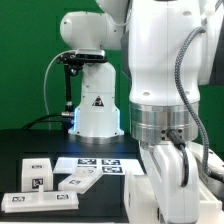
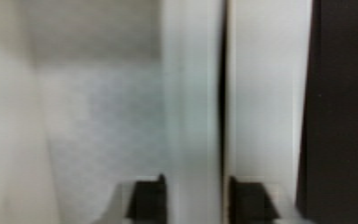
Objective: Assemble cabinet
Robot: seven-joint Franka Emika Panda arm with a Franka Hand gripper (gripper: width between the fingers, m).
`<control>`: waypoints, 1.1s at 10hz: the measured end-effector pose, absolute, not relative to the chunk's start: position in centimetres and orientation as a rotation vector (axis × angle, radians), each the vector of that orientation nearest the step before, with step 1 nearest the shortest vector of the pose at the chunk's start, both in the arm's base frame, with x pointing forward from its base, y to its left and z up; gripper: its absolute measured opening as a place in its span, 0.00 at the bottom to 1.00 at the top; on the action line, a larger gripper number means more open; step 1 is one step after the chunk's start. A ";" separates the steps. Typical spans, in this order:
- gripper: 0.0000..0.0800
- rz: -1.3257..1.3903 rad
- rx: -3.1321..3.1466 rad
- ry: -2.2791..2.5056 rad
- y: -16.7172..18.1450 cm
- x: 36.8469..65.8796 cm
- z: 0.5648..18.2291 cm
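Observation:
In the wrist view my gripper straddles the thin upright edge of a white cabinet panel. One dark fingertip stands on each side of it, and I see no clear gap between fingers and panel. A dark seam runs along the panel beside a second white surface. In the exterior view my white arm fills the right side and hides the gripper and what it holds. Three loose white cabinet panels with black-and-white tags lie on the black table at the exterior view's lower left.
The marker board lies flat on the table in front of the robot base. A green wall stands behind. A dark area borders the white surfaces in the wrist view.

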State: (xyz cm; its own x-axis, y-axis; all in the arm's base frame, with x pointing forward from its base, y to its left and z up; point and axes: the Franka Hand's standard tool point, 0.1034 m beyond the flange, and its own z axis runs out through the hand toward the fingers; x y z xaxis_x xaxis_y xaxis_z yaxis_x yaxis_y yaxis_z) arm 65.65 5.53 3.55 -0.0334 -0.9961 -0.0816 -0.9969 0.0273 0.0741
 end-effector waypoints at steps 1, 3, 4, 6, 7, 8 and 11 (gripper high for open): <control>0.40 0.173 -2.179 2.247 5.5 65.6 3.5; 0.57 0.173 -2.180 2.247 5.5 65.6 3.5; 0.75 0.173 -2.181 2.245 5.5 65.6 3.5; 0.79 0.168 -2.244 2.144 5.2 65.8 6.0; 0.81 0.186 -2.252 2.128 4.9 65.4 7.2; 0.81 0.232 -2.240 2.160 4.3 65.1 7.3; 0.81 0.223 -2.258 2.140 4.3 65.2 7.1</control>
State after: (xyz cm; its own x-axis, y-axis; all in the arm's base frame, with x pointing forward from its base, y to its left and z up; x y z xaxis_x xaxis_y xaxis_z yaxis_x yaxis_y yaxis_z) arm 65.25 4.34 7.07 0.0485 -0.9917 -0.1194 -0.9950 -0.0584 0.0814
